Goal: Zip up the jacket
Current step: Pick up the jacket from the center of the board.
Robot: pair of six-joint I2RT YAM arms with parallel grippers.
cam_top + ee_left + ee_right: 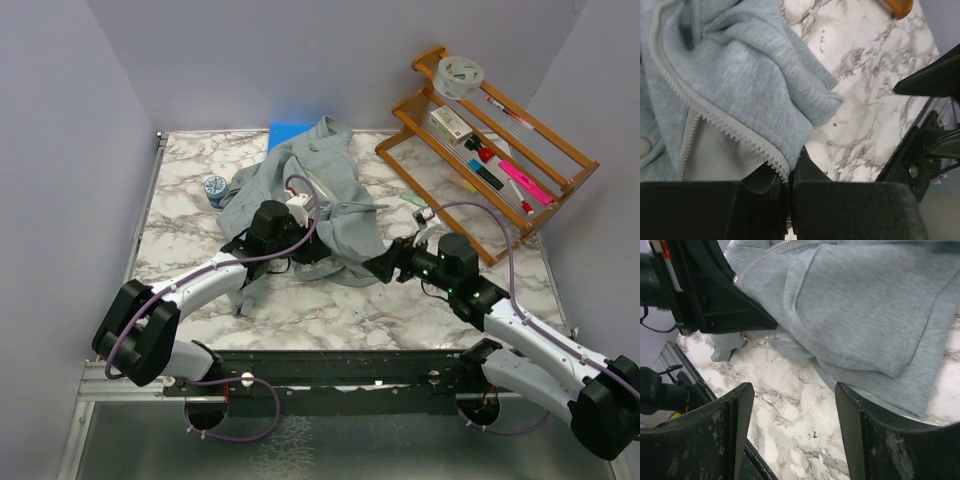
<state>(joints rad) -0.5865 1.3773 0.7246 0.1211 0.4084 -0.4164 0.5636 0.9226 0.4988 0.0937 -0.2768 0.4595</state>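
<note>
The light grey jacket [335, 185] lies crumpled on the marble table, its front open. In the left wrist view its pale zipper [715, 117] runs down to the lower corner of one front edge. My left gripper [789, 175] is shut on that corner of the jacket [740, 75], the zipper teeth pinched between the jaws. In the top view it [308, 248] sits at the garment's near edge. My right gripper [795, 390] is open over bare marble, just short of the jacket's hem [865, 305], with nothing between its fingers. It [375, 267] is at the jacket's near right side.
A wooden rack [490, 140] with pens and a tape roll stands at the back right. A blue pad [288, 133] shows behind the jacket, and a small blue tub [215, 189] to its left. The left arm [715, 295] is close beside my right gripper.
</note>
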